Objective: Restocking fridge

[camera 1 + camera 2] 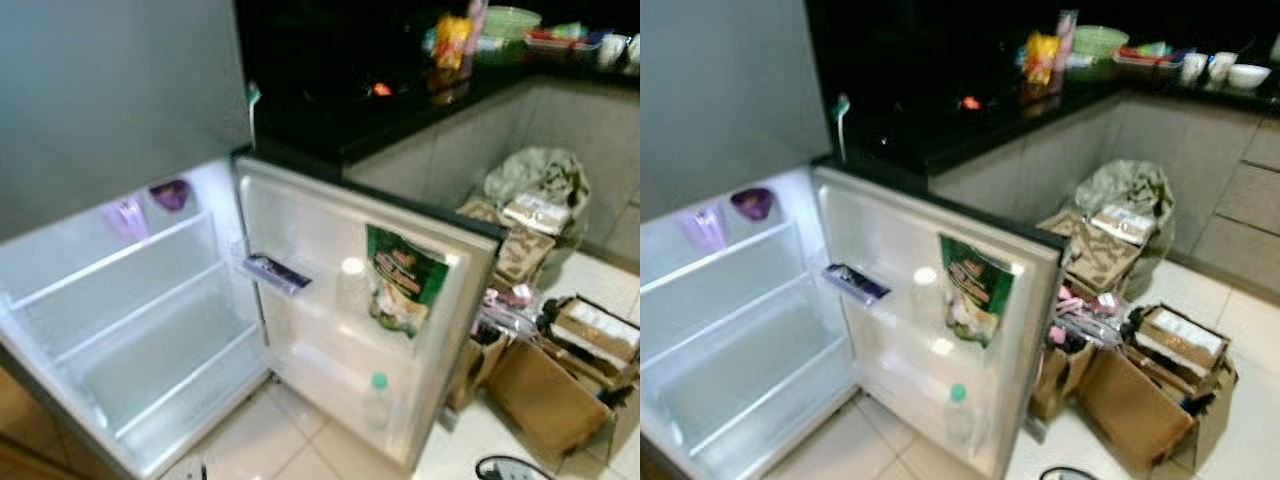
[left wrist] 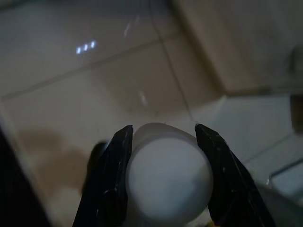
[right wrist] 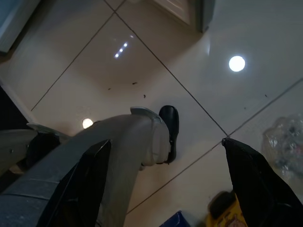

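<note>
Closest to you, the left gripper (image 2: 163, 177) hangs low over the floor tiles (image 2: 94, 90), its fingers clamped on a white bottle (image 2: 165, 175) seen end-on. Your fridge (image 1: 120, 300) stands open ahead and to the left, so this arm is nearer. Right gripper (image 3: 165, 179) is spread wide, empty.

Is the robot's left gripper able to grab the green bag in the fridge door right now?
Probably not. The left gripper is already shut on a white round object, hanging over the floor tiles. The green bag sits unblocked in the open fridge door.
</note>
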